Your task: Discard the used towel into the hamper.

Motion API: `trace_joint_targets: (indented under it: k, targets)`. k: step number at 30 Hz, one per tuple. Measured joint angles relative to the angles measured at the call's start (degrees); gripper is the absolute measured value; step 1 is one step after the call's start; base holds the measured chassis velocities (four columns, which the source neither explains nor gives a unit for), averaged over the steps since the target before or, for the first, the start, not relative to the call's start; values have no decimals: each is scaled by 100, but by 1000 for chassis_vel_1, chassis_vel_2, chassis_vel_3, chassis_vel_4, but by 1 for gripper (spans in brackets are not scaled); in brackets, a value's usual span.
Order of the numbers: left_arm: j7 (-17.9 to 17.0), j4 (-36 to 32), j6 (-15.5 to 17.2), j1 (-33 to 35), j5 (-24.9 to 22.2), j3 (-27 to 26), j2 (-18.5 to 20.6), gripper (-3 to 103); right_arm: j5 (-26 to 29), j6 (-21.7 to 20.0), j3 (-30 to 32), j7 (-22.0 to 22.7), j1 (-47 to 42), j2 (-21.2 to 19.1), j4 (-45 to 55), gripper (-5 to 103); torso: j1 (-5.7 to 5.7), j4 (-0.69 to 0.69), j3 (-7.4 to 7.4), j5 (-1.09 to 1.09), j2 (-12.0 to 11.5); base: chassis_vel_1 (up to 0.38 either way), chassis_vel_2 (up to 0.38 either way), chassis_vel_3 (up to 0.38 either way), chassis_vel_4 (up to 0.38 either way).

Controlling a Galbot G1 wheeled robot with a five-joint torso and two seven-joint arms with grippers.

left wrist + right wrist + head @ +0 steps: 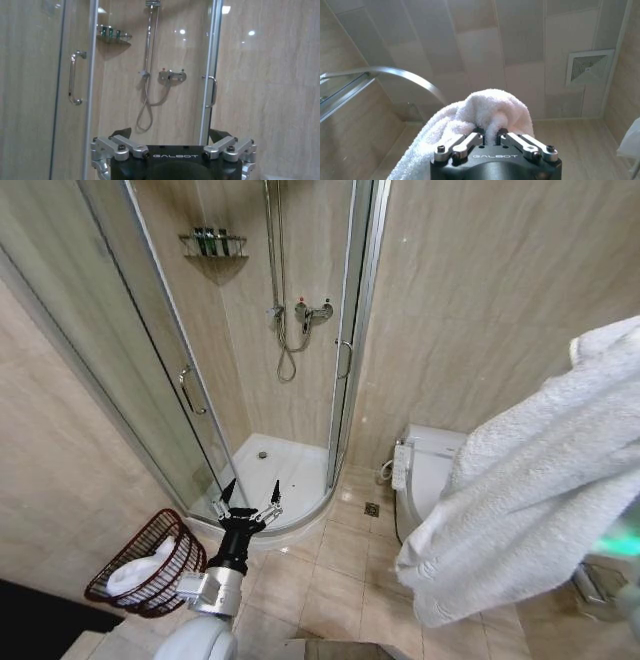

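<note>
The hamper (150,565) sits on the tiled floor (330,580) at about 8 o'clock in the head view, against the beige wall and just beside the curved shower base (280,480). It is a dark reddish-brown open-weave basket, and a crumpled white cloth (140,572) already lies inside it, filling the lower part of the bowl

The towel (530,490) hangs large at 3 o'clock in the head view, a thick white terry sheet draping from the upper right edge down toward the floor tiles, in front of the toilet (425,470). In the right wrist view the right pincer (496,135) is clamped on a bunched fold of that towel (492,108), its two fingers pressed close together with the cloth humped up over them, the ceiling and a square vent (590,67) behind

The left pincer (250,502) stands at 6 o'clock in the head view, between the hamper and the shower base, pointing toward the shower with its black fingertips spread wide and nothing between them. The left wrist view shows the same spread fingers (121,132) facing the glass door handle (74,78) and the shower hose (147,93). A corner rack (213,246) at 11 o'clock holds a few small bottles
</note>
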Motion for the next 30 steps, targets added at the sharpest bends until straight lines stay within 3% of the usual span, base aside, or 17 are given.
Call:
trace_joint_targets:
  k: [30]
  targets:
    - [0, 0, 0, 0, 0, 0, 0, 100, -108, 7, -27, -75, 3, 24, -46, 14, -20, 2, -23, 0, -42, 82, 76, 79, 80]
